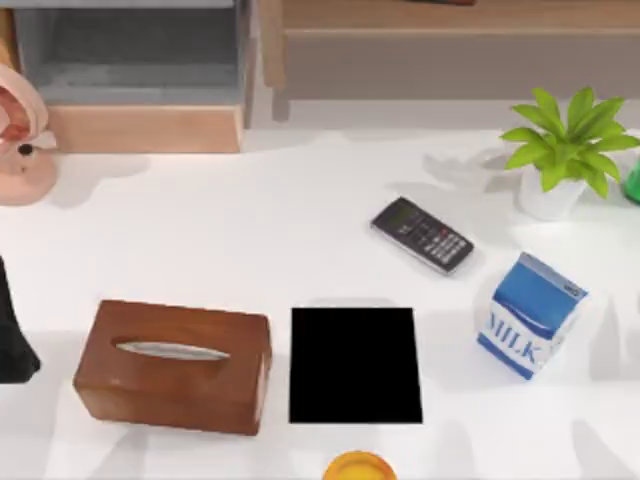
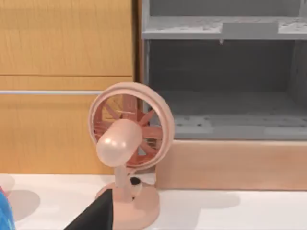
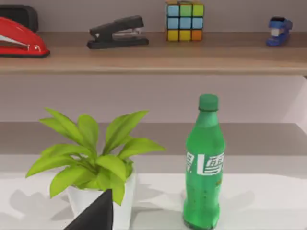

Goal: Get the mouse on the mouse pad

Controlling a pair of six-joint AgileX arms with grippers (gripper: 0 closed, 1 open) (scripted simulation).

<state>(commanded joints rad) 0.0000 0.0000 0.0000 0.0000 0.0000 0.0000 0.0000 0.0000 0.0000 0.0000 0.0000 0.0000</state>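
Both AgileX arms are sitting parked at the table's sides. The left arm (image 1: pixel 12 335) is showing as a dark mass at the left edge, beside the brown tissue box (image 1: pixel 172 365). The left gripper (image 2: pixel 96 216) is pointing toward the pink desk fan (image 2: pixel 127 143), and the right gripper (image 3: pixel 96 214) toward the potted plant (image 3: pixel 96 167) and the green bottle (image 3: pixel 204 165). Neither is aiming at anything the task needs, and whether either is spread or closed I cannot tell. The mouse pad (image 1: pixel 355 365) is lying flat at the front centre, just right of the tissue box, well apart from the black keypad device (image 1: pixel 422 235) and the milk carton (image 1: pixel 530 315). That is probably so either arm can reach it without clutter around it. Where the mouse is lying I cannot tell; dark grey on the black mat would be hard to separate. Judging from this, no approach is under way.
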